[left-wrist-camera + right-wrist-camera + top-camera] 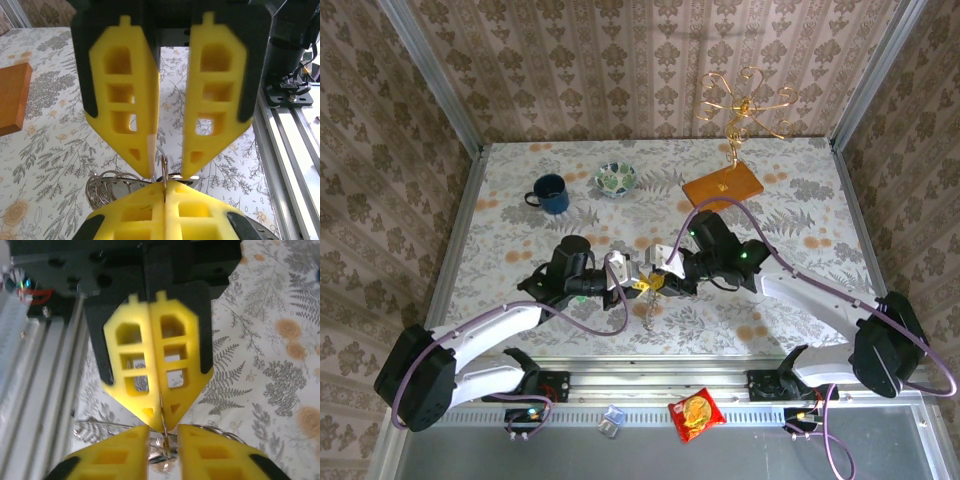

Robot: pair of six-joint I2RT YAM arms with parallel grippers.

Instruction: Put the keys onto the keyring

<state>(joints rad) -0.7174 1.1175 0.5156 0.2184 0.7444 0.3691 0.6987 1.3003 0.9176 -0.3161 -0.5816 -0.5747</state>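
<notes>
Currently the left gripper (pixel 165 184) is clamping the keyring (pixel 106 186) edge-on where both arms' fingertips are meeting, while the right gripper (pixel 163 434) is standing parted around it. The key is not discernible. The left gripper should probably be holding steady during threading.

Nothing legible appears: no words, brand names, numbers or signs. The red snack packet (pixel 696 414), lying by the metal rail (pixel 650 382) at the near edge of the desk (pixel 800 200), bears a yellow and white printed design, but its lettering is too small and blurred to make out.
</notes>
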